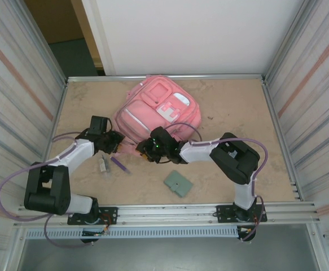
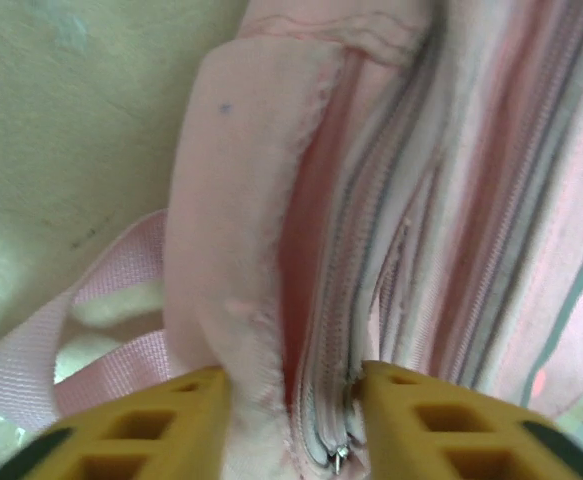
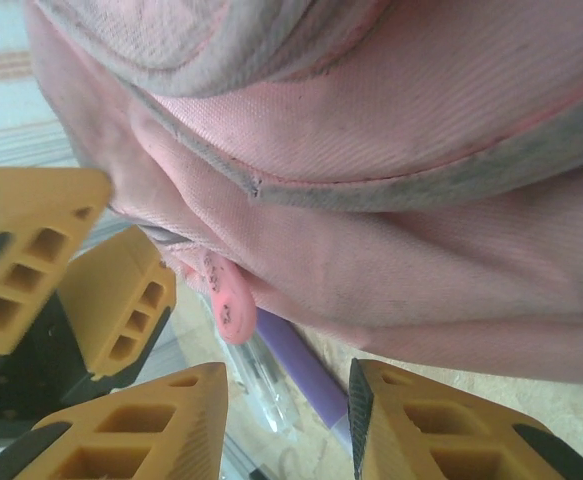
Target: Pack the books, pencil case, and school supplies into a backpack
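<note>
backpack [image 2: 231, 200] of soft pink weave, padded seam and toothed zip between open yellow fingers of left pincer [image 2: 291, 385]. right pincer [image 3: 286, 385] part open, just below rounded pink pull tab [image 3: 229, 305]; smooth purple pen [image 3: 301, 370] lying beneath its gap, on grainy table [image 3: 531, 420].

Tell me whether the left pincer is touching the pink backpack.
Touching. The left wrist view shows the zippered edge of the backpack between the left pincer's open yellow fingers, not yet gripped.
</note>
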{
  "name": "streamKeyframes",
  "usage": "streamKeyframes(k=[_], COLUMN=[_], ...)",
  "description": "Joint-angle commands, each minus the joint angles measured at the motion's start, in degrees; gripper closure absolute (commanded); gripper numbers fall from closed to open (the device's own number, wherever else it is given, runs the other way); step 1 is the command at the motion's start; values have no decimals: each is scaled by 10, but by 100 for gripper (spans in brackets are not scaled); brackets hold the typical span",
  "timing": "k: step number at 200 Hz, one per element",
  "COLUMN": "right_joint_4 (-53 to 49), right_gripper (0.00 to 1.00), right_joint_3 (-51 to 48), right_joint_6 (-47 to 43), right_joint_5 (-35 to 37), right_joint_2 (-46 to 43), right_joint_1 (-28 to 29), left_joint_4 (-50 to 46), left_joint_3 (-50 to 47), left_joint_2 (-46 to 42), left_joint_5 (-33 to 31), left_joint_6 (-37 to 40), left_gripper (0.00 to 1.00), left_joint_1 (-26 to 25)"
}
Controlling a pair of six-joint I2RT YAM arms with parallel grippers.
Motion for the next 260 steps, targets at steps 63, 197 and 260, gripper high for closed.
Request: streamKeyframes(k=[63,197,260], right_joint_4=[18,-59,-73], right_gripper=[64,75,100], right_joint_3=[49,82,82], right_joint_6=[27,-69,-142], right_joint_5=[31,108,112], right_joint_2=[28,60,33], right_joint_1=[-17,-13,-3], left_joint_4=[25,44,38], left_joint_3=[17,-33,-36], left_joint_2=[46,-35,-42], left_joint_5=[72,77,73], left_joint_6=[25,-4,8], left_gripper=[82,87,84], left_joint_1=[17,-14,1])
